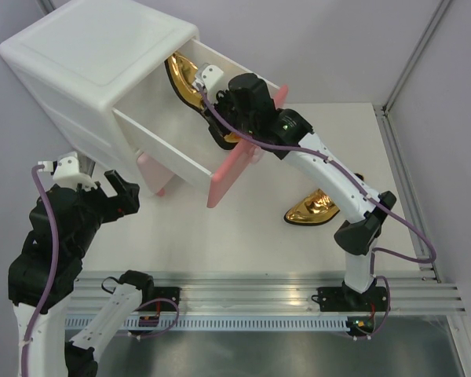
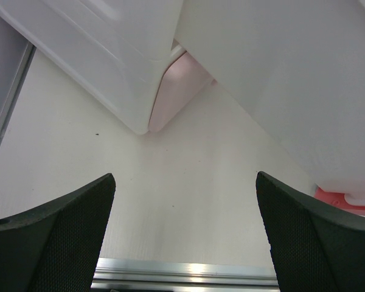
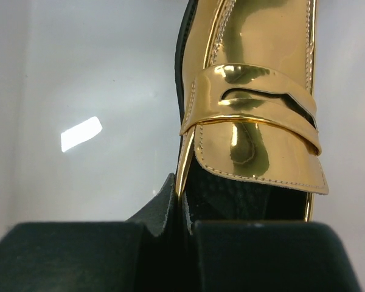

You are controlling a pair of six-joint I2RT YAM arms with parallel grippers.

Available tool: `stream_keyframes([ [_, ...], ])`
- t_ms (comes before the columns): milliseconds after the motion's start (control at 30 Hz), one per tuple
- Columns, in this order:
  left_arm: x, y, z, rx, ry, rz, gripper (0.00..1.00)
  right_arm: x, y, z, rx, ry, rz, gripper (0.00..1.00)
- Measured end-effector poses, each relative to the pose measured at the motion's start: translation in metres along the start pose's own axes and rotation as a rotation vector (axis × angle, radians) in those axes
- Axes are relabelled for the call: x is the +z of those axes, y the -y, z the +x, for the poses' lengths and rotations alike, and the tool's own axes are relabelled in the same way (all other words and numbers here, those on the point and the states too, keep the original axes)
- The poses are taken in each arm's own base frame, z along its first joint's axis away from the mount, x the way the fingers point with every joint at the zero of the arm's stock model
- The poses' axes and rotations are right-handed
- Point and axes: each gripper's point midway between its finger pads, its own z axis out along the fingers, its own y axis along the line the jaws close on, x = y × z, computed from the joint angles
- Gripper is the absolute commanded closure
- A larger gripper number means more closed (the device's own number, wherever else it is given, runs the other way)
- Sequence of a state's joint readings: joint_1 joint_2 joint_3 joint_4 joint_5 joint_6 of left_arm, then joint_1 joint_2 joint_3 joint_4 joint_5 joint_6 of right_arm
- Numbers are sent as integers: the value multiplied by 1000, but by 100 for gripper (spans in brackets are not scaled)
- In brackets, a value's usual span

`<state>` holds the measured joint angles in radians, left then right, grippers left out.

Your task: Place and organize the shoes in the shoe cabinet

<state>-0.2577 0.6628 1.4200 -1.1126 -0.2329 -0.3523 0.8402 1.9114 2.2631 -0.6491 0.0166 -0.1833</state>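
The white shoe cabinet (image 1: 94, 63) stands at the back left, its upper drawer (image 1: 169, 153) pulled far out with the pink front (image 1: 234, 169) toward me. My right gripper (image 1: 206, 93) reaches down into that drawer. It is shut on the side wall of a shiny gold shoe (image 3: 255, 91), which is held about level, toe to the back, over the drawer's white floor. The same gold shoe (image 1: 184, 78) shows in the top view at the drawer's back. A second gold shoe (image 1: 314, 208) lies on the table beside the right arm. My left gripper (image 2: 185, 176) is open and holds nothing, high in front of the cabinet.
The cabinet's pale pink lower front (image 2: 176, 91) is closed, and the open drawer's underside (image 2: 280, 73) overhangs the table to the right of it. An aluminium rail (image 1: 259, 294) runs along the near edge. Grey walls close in the back and sides.
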Motion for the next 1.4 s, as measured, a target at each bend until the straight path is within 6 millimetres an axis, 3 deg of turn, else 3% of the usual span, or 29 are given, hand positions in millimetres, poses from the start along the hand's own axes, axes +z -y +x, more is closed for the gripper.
stream_keyframes([
  [233,1,0,0,0,-2,-1,0,-1,13,6,-215,-31,11,97],
  [467,3,0,1,3,-10,-4,0,-2,17,9,-323,-47,7,91],
  [600,5,1,1,4,-15,-6,0,-2,19,9,-340,-51,15,77],
  [800,8,2,1,6,-24,-9,0,-2,24,-3,-341,-11,49,76],
  [1000,7,2,0,6,-21,-8,0,-2,29,-8,-325,7,68,86],
  [1167,7,2,-1,6,-21,-9,0,-3,34,-9,-308,11,78,85],
  [1233,7,2,0,6,-21,-9,0,-3,34,-10,-300,16,79,78],
  [1400,6,2,-4,4,-11,-7,0,-8,33,-25,-262,68,78,45],
])
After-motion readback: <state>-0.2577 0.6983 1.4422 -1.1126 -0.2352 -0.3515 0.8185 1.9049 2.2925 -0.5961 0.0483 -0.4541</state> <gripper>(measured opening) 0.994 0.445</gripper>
